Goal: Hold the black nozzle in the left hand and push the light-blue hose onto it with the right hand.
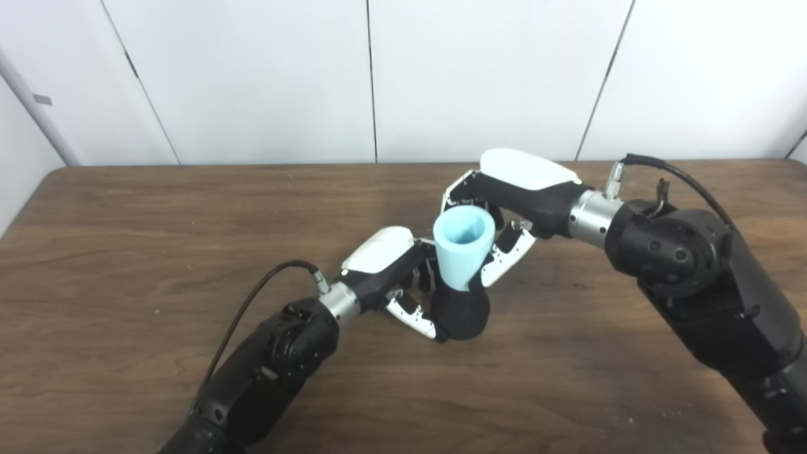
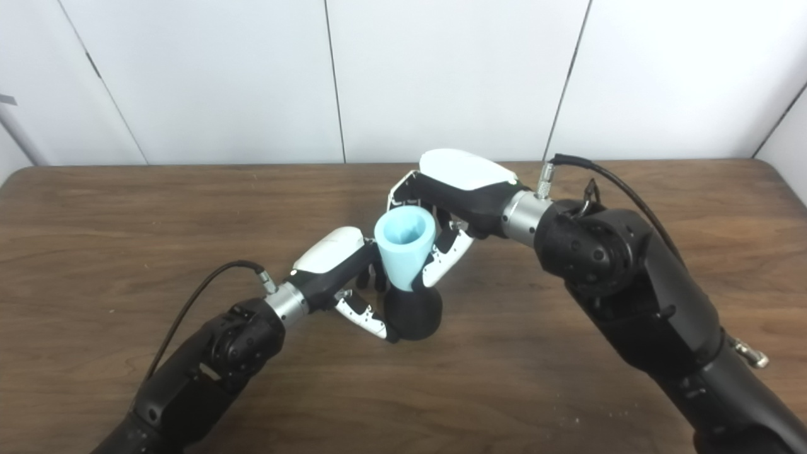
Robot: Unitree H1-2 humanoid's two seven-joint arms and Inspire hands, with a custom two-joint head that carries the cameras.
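Note:
A black nozzle [image 1: 462, 313] stands on the wooden table [image 1: 126, 252] near the middle, its round body wide at the base. My left hand [image 1: 394, 277] is closed around it from the left, thumb curling under its front. A light-blue hose piece [image 1: 464, 246], shaped like a short cone with its wide open mouth up, sits with its narrow end in the top of the nozzle. My right hand [image 1: 504, 208] comes in from the right and wraps the hose, fingers behind it and thumb at its right side. The joint between hose and nozzle is partly hidden by fingers.
White wall panels [image 1: 252, 75] rise behind the table's far edge. A black cable [image 1: 252, 302] loops off my left wrist over the tabletop, and another cable [image 1: 687, 180] arches over my right forearm.

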